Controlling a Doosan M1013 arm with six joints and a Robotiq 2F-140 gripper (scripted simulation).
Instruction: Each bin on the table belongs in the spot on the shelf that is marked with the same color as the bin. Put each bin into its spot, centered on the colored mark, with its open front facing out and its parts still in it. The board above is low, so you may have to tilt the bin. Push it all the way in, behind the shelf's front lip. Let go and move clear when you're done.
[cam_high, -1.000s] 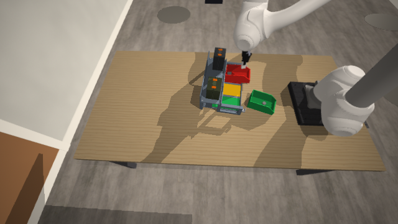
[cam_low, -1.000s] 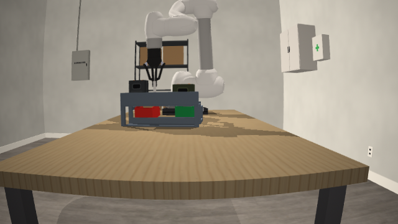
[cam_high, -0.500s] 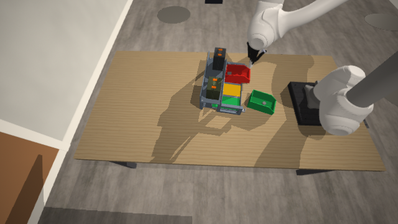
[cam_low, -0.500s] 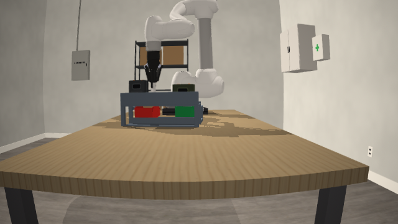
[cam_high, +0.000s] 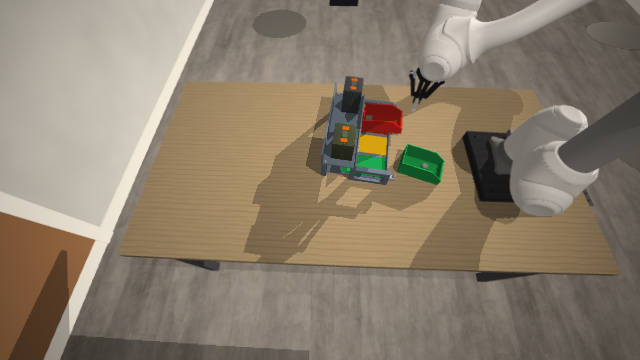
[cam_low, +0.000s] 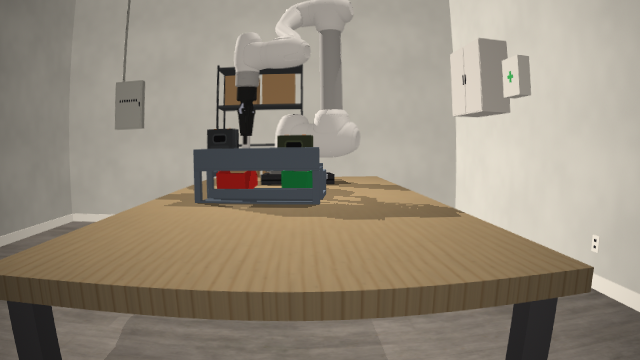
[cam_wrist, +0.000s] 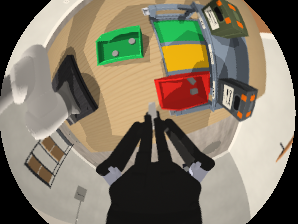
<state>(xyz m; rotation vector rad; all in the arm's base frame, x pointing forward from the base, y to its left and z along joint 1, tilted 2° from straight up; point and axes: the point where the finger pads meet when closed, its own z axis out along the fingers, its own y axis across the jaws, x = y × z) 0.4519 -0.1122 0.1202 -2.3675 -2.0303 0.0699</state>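
A: So, where's the gripper (cam_high: 415, 103) right now?

B: Upper middle of the top view, just off the outer corner of the red bin (cam_high: 382, 118). Its fingers are pressed together with nothing between them.

A: And the red bin itself?

B: It's lying at the upper end of the shelf (cam_high: 330, 131), partly over the red mark, though it looks skewed and sticking out past the front. I'd judge it isn't fully home yet. The green bin (cam_high: 421, 163) is out on the table (cam_high: 210, 200), just right of the shelf and near the green mark (cam_high: 370, 162), but not in it.

A: What could go wrong from here?

B: If the closed fingers push the red bin on one corner only, it'll likely twist rather than slide straight, and end up off-centre or jammed against the shelf post. The upper board is low, so a bin pushed flat could catch on the front lip.

A: Anything inside the bins?

B: The wrist view shows two small grey parts in the red bin (cam_wrist: 184, 91) and two in the green bin (cam_wrist: 120, 44). Tilt one too steeply and those parts could roll out the open front. The yellow mark (cam_high: 373, 145) has no bin on it, and I see no yellow bin. Two dark boxes (cam_high: 344, 141) with orange spots sit on the shelf's top.
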